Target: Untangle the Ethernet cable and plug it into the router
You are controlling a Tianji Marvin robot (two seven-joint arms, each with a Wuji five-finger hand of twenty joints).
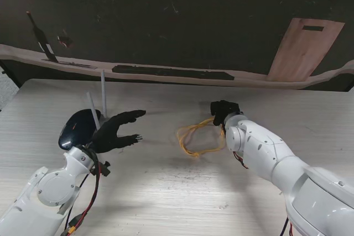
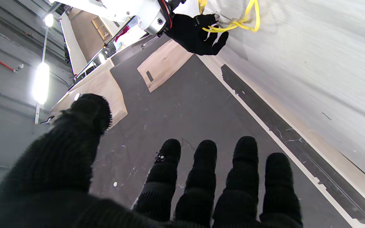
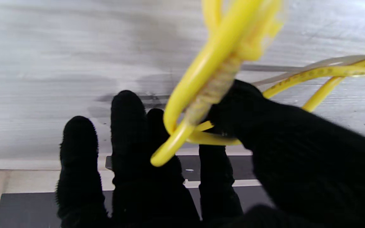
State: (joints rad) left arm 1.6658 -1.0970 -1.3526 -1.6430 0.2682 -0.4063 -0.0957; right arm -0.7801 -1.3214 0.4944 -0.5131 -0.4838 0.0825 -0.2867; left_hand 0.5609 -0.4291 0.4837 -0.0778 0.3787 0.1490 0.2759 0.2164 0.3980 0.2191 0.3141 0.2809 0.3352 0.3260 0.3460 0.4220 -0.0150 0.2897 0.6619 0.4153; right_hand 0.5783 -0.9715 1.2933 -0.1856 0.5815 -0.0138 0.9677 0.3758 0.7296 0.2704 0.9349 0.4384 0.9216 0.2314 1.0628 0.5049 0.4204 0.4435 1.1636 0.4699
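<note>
Stand view: right hand (image 1: pixel 223 112) is pinching one end of the yellow cable (image 1: pixel 194 137), whose loops are lying on the table (image 1: pixel 166 192) just nearer than its fingers. Left hand (image 1: pixel 113 132) is hovering empty, fingers spread, beside the router (image 1: pixel 78 127).

Left wrist view: fingers (image 2: pixel 205 177) are splayed, nothing between them.

Right wrist view: thumb and fingers (image 3: pixel 128 126) are gripping the cable where strands are crossing. Judgement: lift slowly, let the loops drop free, keep the pinch close to the plug.
</note>
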